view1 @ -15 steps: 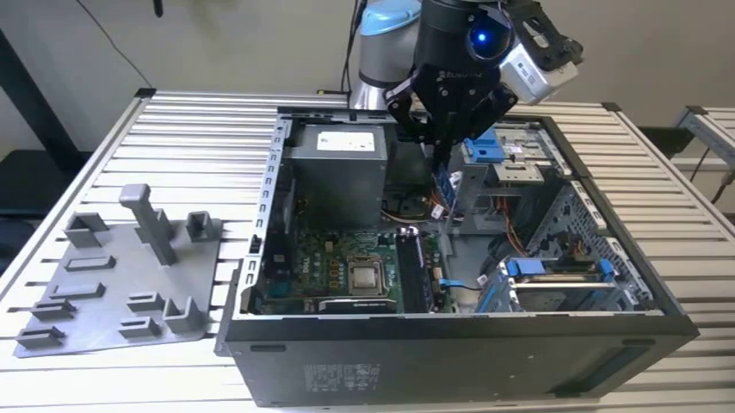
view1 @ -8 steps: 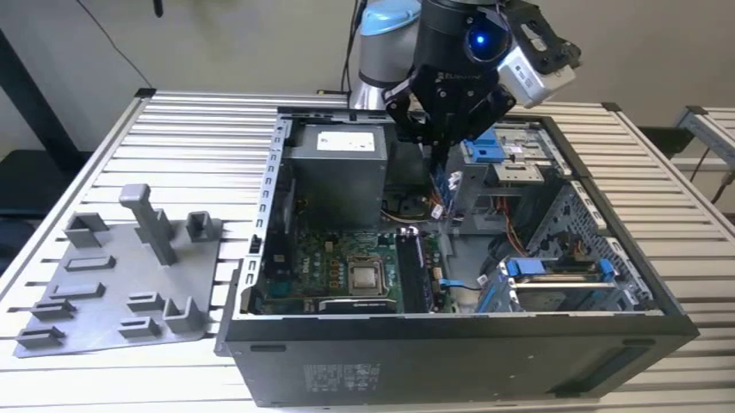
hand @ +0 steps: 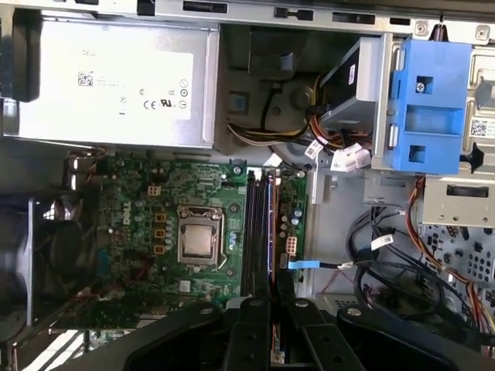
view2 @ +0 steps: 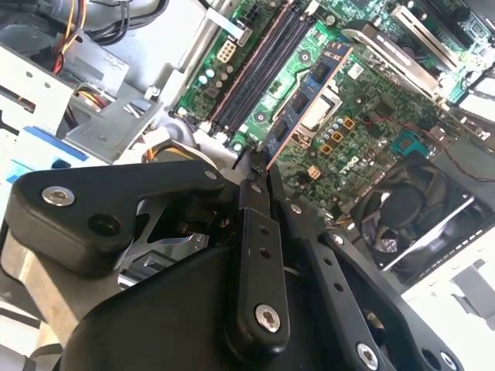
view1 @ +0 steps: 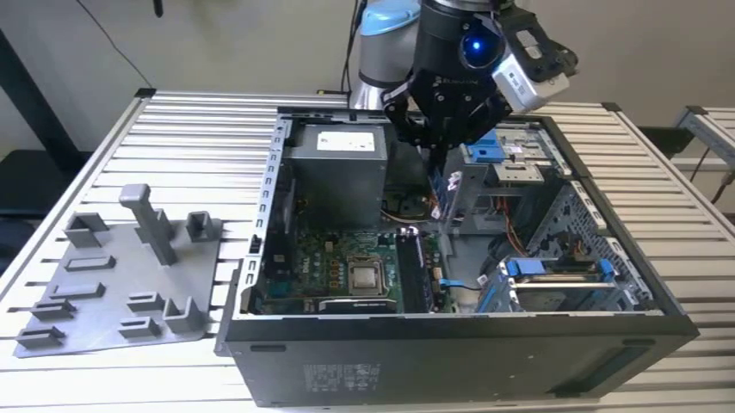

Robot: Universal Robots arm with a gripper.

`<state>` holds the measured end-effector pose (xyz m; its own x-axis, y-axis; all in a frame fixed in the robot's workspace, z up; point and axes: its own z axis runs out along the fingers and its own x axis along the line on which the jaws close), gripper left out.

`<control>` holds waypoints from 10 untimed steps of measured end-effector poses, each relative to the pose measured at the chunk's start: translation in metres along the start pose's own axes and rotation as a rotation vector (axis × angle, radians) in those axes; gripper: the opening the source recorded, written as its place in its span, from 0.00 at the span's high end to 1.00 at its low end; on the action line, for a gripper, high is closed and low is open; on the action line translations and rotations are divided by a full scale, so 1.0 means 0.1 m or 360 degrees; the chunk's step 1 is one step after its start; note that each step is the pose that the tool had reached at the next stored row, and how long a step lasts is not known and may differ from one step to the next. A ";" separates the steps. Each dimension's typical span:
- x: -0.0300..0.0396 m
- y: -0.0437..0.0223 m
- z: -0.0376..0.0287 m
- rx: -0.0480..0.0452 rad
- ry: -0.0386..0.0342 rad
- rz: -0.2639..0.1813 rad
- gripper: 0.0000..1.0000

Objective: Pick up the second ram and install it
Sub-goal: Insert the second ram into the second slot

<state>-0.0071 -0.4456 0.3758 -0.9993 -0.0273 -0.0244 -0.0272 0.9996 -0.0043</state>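
Note:
My gripper [view1: 440, 144] hangs over the open computer case [view1: 460, 340], above the motherboard [view1: 333, 262]. It is shut on the second ram [view1: 440, 175], a thin blue stick with black chips, held on edge and pointing down into the case. In the second wrist view the ram [view2: 308, 102] sticks out from between the fingers [view2: 255, 232] towards the board. In the first wrist view the ram [hand: 273, 232] shows edge-on, lined up along the long black memory slots [hand: 257, 224] and apart from them.
A grey fixture plate with posts [view1: 126, 275] lies on the slatted table at the exterior view's left. Inside the case are the power supply [view1: 339, 168], the CPU socket [hand: 197, 236], a fan [view2: 418, 209], blue drive brackets [hand: 429, 108] and loose cables [hand: 387, 263].

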 end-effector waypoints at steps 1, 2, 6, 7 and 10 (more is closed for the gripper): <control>0.000 0.000 0.009 0.0000 0.0000 0.0008 0.86; 0.000 0.000 0.017 0.0000 0.0000 0.0016 0.86; 0.001 0.000 0.049 0.0001 0.0000 0.0047 0.86; 0.001 0.000 0.056 0.0002 0.0000 0.0055 0.86; 0.002 0.000 0.068 0.0002 0.0000 0.0069 0.86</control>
<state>-0.0071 -0.4456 0.3690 -0.9996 0.0161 -0.0243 0.0162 0.9999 -0.0045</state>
